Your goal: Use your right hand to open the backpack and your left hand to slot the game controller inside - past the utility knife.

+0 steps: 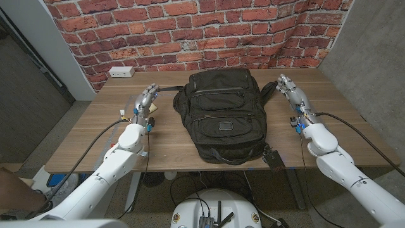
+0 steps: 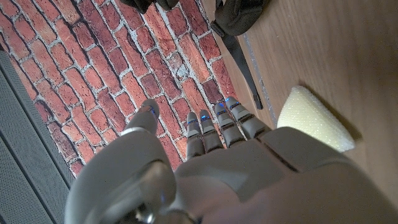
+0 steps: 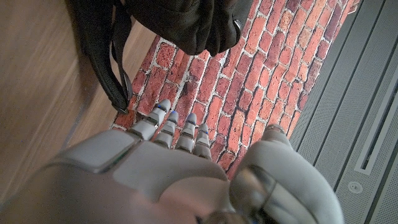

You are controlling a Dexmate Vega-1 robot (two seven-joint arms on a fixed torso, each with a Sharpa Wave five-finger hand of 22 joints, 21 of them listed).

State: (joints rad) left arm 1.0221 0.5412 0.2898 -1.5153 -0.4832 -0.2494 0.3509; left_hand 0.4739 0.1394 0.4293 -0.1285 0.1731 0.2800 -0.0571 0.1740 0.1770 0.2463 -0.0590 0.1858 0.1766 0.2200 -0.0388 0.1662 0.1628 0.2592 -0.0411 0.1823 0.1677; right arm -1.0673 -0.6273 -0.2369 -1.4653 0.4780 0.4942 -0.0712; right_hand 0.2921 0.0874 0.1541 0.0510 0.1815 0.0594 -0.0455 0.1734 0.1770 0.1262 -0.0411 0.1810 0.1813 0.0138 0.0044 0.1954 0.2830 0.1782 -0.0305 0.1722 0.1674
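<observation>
A black backpack (image 1: 220, 114) lies closed in the middle of the wooden table (image 1: 82, 136), its front pockets facing up and its handle toward the front edge. My left hand (image 1: 146, 101) hovers just left of the bag, fingers straight, holding nothing. My right hand (image 1: 290, 90) is just right of the bag by a shoulder strap, fingers also straight and empty. The left wrist view shows my left hand (image 2: 205, 162) with the backpack (image 2: 239, 15) and a strap (image 2: 241, 65) beyond it. In the right wrist view my right hand (image 3: 161, 168) points past a strap (image 3: 112, 65) of the backpack (image 3: 180, 22).
A pale yellow foam piece (image 2: 311, 118) lies on the table beside my left hand. A white power strip (image 1: 121, 71) sits at the back left near the brick wall (image 1: 190, 25). A small dark flat item (image 1: 273, 157) lies at the front edge right of the bag.
</observation>
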